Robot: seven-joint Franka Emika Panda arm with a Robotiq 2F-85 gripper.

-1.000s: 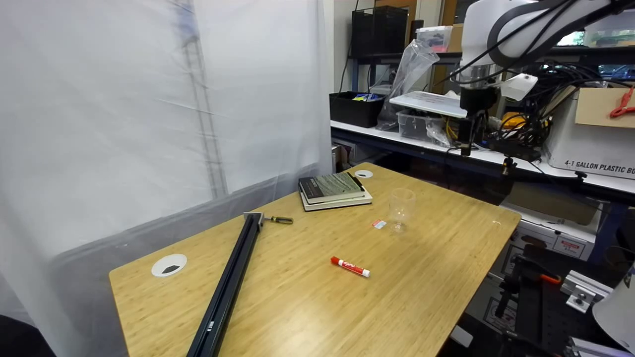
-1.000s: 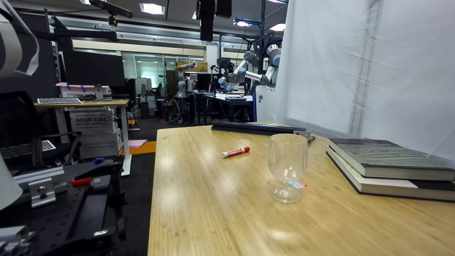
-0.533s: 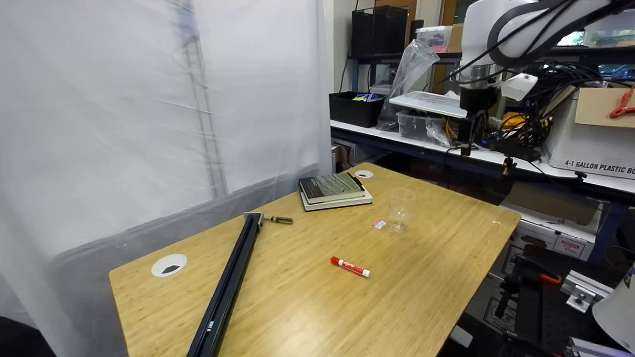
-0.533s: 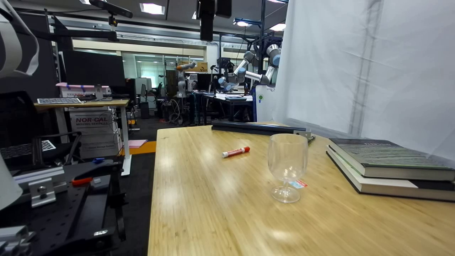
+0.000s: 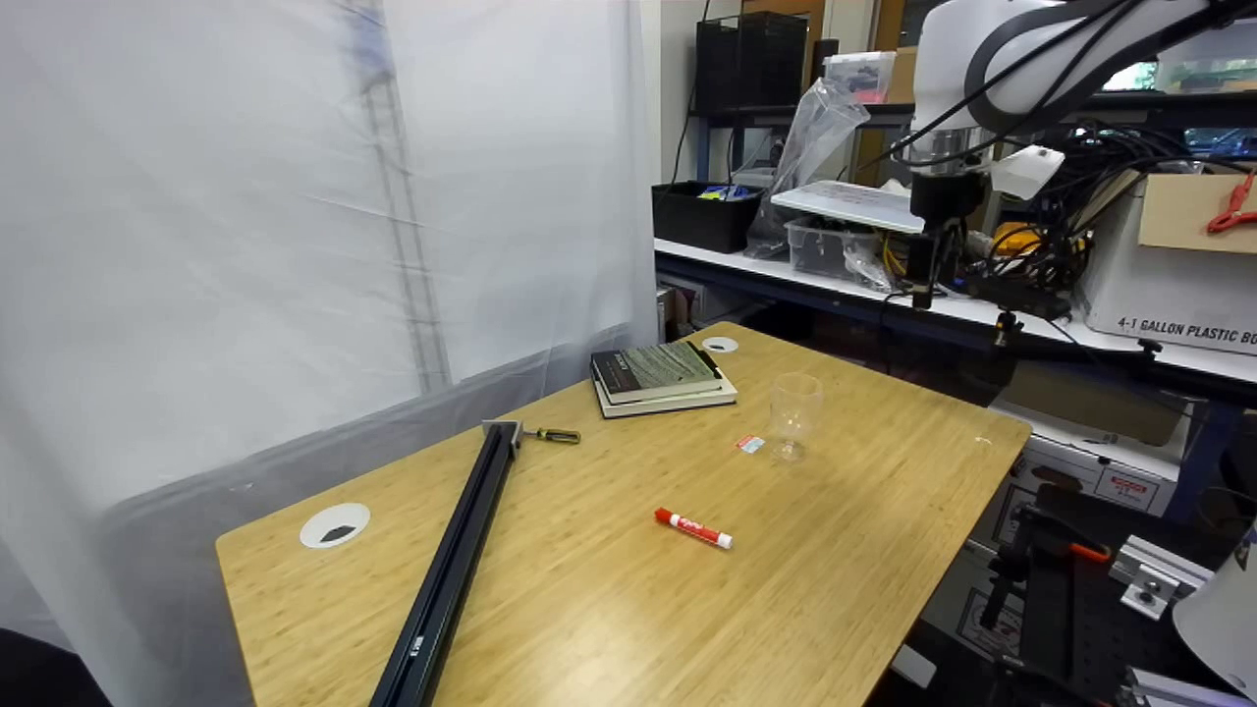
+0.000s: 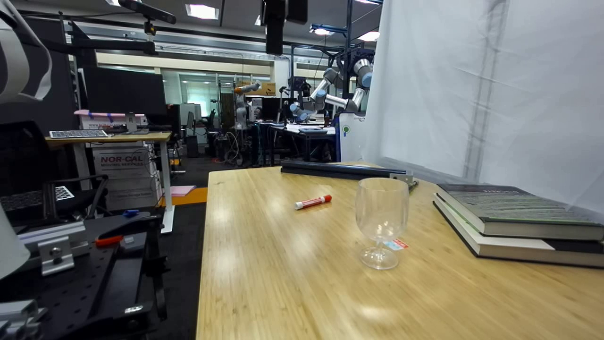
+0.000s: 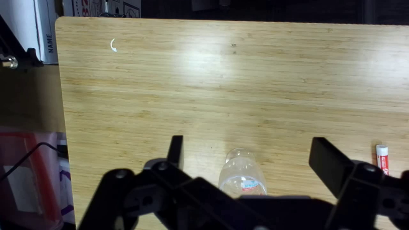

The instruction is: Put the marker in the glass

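Nothing visibly moved since earlier frame: red marker (image 5: 693,528), white-ended, lies on counter (image 5: 835,550) between black bar (image 5: 454,565) and upright clear stemmed glass (image 6: 382,212). Label (image 5: 750,444) just beside glass, stacked books (image 5: 660,375) past it; claw (image 7: 248,150) spread, well above.

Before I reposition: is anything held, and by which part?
Nothing: the black two-fingered gripper stands open; the red-and-white marker and clear stemmed glass rest on the wooden table.

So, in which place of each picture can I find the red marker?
In an exterior view: red marker below centre, slightly right.
In an exterior view: red marker just below centre.
Wrist view: red marker at lower right, partly behind the pincer.
Shared landmark: the clear glass, visible in all three views.
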